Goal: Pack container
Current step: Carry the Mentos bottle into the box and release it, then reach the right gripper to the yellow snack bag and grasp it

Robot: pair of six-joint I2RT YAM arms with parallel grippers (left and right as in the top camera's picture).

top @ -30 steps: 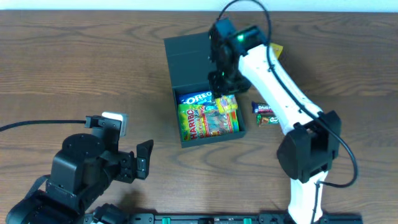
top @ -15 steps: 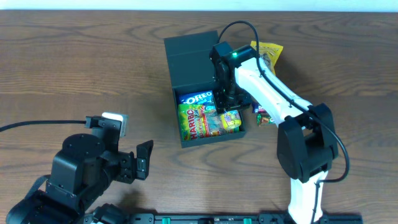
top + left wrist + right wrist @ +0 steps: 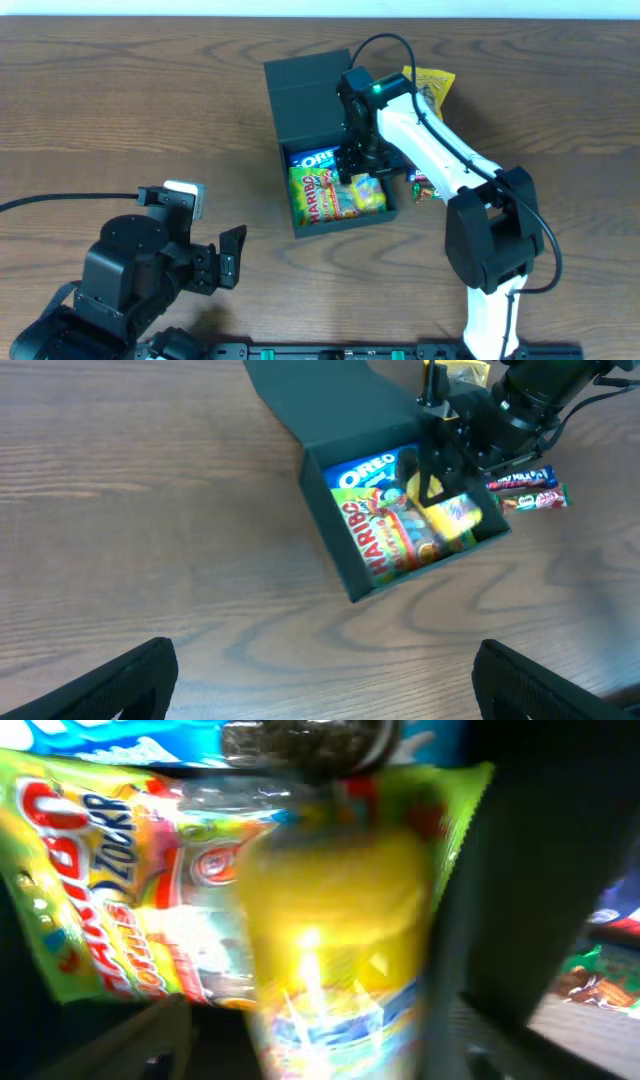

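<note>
Container [image 3: 300, 85], matte rect. cardboard, holds glossy crinkly snack packets [image 3: 322, 196].

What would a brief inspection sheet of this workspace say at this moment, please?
Surface: brown wood-grain table.
Job's things: container open, flap back; Oreo packet, Haribo bag and yellow packet inside.
Clutter: yellow bag and dark snack bars on the table right of the container.
End effectors: left end effector open, empty; right end effector in the container at the yellow packet, grip unclear.
Cables: black cable across the table at left; looped cable on the right arm.
Surroundings: nothing seen.
</note>
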